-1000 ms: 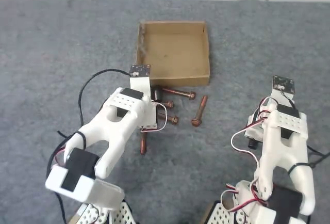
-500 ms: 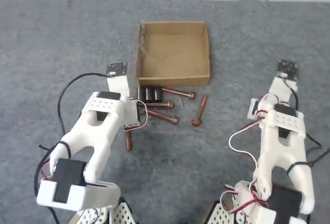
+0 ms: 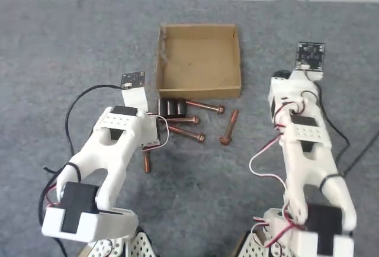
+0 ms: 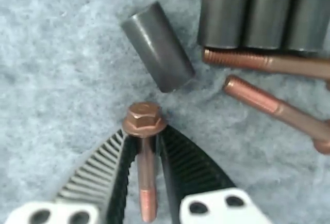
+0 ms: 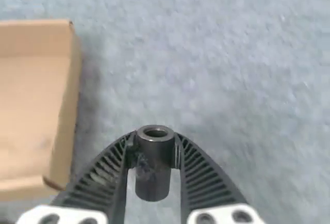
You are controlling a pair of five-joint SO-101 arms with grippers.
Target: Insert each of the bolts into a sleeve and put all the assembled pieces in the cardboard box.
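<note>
The left jaws are closed on a bolt (image 4: 146,177), pinching its shank just under the six-sided head, which pokes out past the tips. The bolt's long axis runs straight along the jaws, so its threaded end points back toward the wrist. I cannot tell whether it is lifted off the table (image 3: 59,61) or resting on it. The right jaws are clamped round a dark sleeve (image 5: 153,170), also held lengthwise, with its open bore facing outward beyond the tips. From above, the left arm (image 3: 118,144) sits in front of the cardboard box (image 3: 198,91) near its left corner. The right arm (image 3: 302,132) stands off the box's right front corner. The two held parts are therefore well apart, with loose bolts (image 3: 230,127) lying between them. Near the left jaws lie a single tilted sleeve (image 4: 157,46) and a row of three sleeves (image 4: 263,10) side by side. In my judgement the joining turns on the two axes. The sleeve presents its bore outward, but the bolt presents its head rather than its thread. The thread would have to be brought round in line with that bore before it could slide in.
</note>
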